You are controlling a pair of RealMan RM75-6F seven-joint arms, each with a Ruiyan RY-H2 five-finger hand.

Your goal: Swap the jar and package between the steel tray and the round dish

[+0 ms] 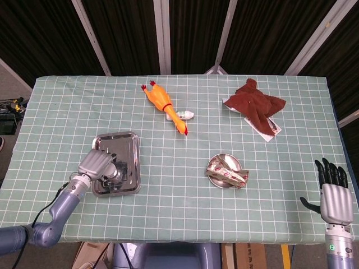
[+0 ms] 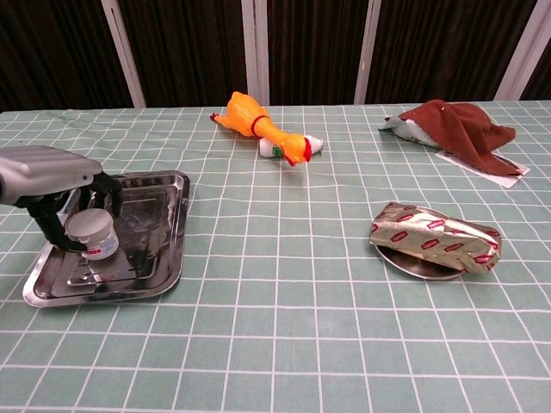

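My left hand [image 1: 96, 163] is over the near part of the steel tray [image 1: 127, 147] at the table's front left. It grips a small clear jar [image 2: 91, 234] with a white lid. In the chest view the left hand [image 2: 47, 176] has dark fingers [image 2: 52, 231] curled round the jar, which rests on the tray's floor [image 2: 155, 215]. From the head view the jar [image 1: 115, 172] is mostly hidden. A crinkled foil package [image 1: 227, 175] [image 2: 435, 237] lies across the round dish [image 1: 225, 157] [image 2: 413, 268]. My right hand [image 1: 335, 196] stays open over the table's front right corner.
An orange rubber chicken [image 1: 165, 106] [image 2: 263, 125] lies at the back centre with a small white tube [image 1: 187, 115] [image 2: 277, 148] beside it. A brown cloth [image 1: 255, 103] [image 2: 456, 120] covers a paper sheet at the back right.
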